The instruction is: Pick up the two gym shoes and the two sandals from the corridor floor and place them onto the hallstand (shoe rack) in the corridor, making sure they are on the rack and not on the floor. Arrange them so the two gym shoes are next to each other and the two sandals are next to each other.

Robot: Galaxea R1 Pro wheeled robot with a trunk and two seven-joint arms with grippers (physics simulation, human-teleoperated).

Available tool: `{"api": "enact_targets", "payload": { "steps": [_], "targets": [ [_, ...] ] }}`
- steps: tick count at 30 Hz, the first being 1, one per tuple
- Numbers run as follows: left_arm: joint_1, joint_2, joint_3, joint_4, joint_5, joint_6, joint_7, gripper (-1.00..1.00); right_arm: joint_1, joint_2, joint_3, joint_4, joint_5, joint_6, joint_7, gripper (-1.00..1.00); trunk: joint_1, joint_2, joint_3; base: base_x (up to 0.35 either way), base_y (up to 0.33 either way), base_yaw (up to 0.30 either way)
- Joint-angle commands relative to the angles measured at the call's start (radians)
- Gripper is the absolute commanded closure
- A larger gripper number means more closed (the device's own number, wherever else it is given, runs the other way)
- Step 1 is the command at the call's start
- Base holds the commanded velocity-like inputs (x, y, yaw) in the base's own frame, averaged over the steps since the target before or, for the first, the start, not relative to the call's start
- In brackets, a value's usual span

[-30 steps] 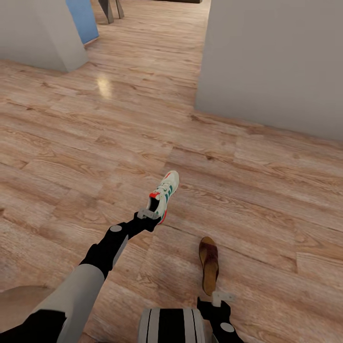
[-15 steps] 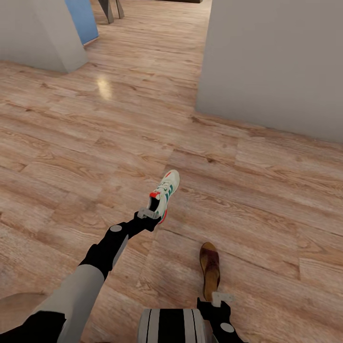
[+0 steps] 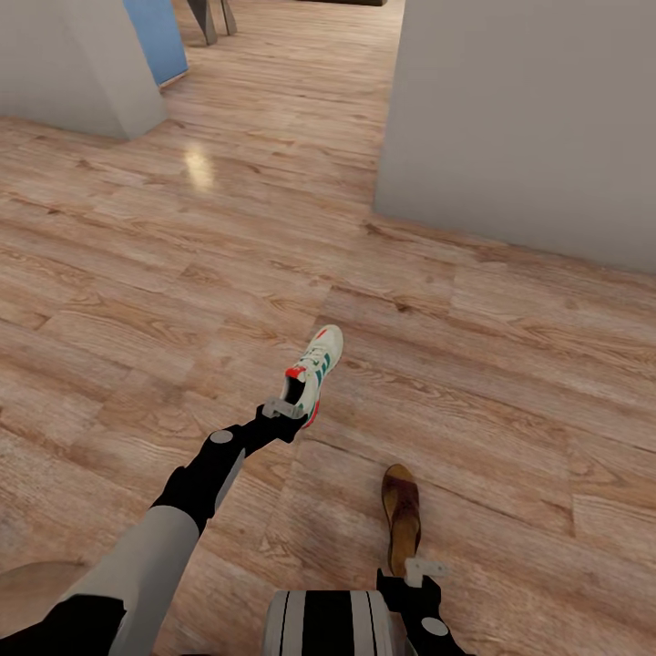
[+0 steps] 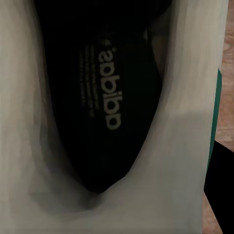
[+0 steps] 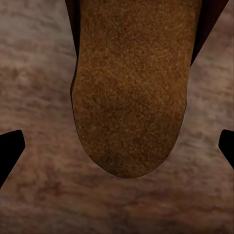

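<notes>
Left claw (image 3: 290,412) clenched on heel of white green-striped lace-up sneaker (image 3: 314,369), held above wood-plank floor (image 3: 510,364). Right claw (image 3: 421,572) spread, fingertips flanking heel of flat brown leather sandal (image 3: 401,515) on floor. Risk: heel-only grip, sneaker could swing or slip while driving; hallstand unseen.

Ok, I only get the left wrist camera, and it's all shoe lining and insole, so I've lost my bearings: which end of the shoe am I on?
Observer: The left gripper grips the heel end of the sneaker. The toe points away from the robot.
Operator: Where's the other arm?
Observer: The right gripper is at the near end of a brown sandal, low in front of the robot. Its jaws are open, spread wider than the sandal.
Operator: What's ahead of me?
Observer: Wood floor, with a grey wall ahead on the right.
</notes>
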State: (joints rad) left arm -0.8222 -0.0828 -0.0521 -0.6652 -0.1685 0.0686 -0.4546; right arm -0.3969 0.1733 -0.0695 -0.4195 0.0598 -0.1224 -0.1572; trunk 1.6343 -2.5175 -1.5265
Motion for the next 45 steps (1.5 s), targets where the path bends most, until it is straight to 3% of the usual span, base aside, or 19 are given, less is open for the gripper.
{"api": "enact_targets", "payload": {
  "steps": [1,13,45],
  "targets": [
    [0.0,0.0,0.001,-0.002,-0.005,0.006,-0.004,1.0,0.0,0.001,-0.007,0.001,0.006,-0.004,0.001,-1.0,0.0,0.0,-0.001,0.0,0.0,-0.027],
    [0.0,0.0,0.0,-0.014,-0.005,0.006,-0.005,1.0,0.0,0.001,-0.007,-0.002,0.006,-0.005,0.001,-1.0,0.004,-0.003,-0.041,0.0,0.0,-0.003],
    [0.002,-0.001,0.0,-0.013,-0.003,-0.001,-0.004,1.0,0.0,0.001,-0.009,-0.002,0.006,-0.003,0.001,-1.0,0.004,-0.003,-0.042,0.027,0.0,0.0]
  ]
}}
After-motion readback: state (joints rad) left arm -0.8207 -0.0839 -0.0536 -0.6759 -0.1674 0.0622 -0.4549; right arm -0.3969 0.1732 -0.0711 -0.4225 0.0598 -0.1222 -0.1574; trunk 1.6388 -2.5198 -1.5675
